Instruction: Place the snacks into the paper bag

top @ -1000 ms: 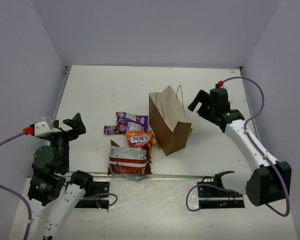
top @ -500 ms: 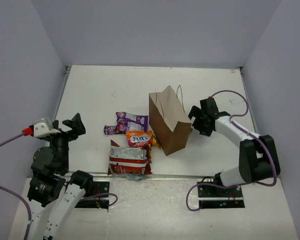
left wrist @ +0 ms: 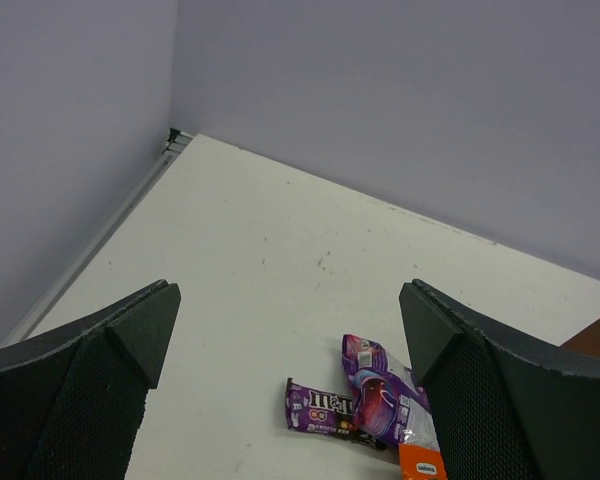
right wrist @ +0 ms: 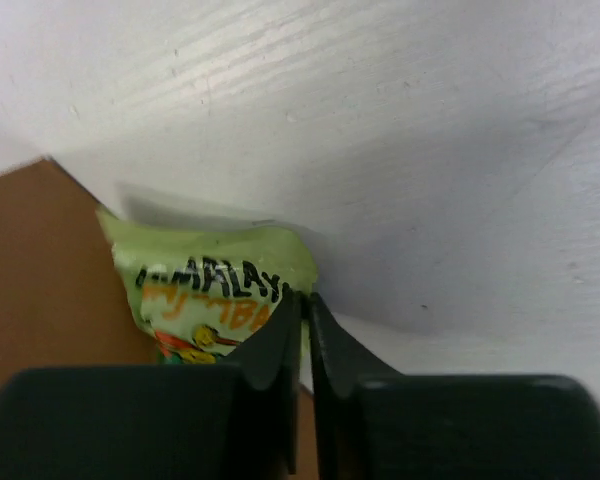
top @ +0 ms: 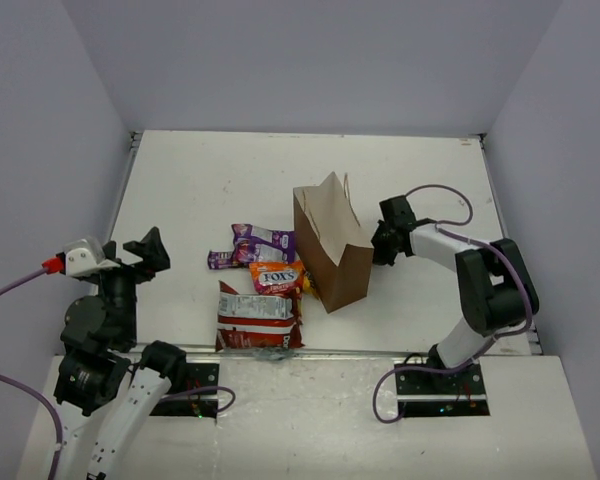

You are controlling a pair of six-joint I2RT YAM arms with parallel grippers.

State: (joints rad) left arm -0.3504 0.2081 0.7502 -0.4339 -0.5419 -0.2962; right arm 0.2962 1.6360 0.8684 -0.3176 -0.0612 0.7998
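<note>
Kraft paper, brown and creased, makes up the paper bag (top: 330, 245), which stands upright on the white table (top: 200, 190) with thin string handles at its top. Left of the bag lie the snacks: purple wrappers (top: 265, 242), an orange FOX'S bag (top: 278, 277), a red-and-silver bag (top: 260, 315) and a small yellow piece (top: 307, 283) touching the bag's foot. A light green packet (right wrist: 210, 290) is tucked against the bag's right side.

The right gripper (top: 383, 243) sits low at that side, its fingers drawn almost together at the packet's edge (whether they pinch it, I cannot tell). The left gripper (top: 145, 250), well left of the bag, is spread wide and holds nothing.

A second ago the right gripper hung raised farther right of the bag. It has since dropped in against it, and the bag has shifted slightly left. The other snacks and the left arm have not moved.
</note>
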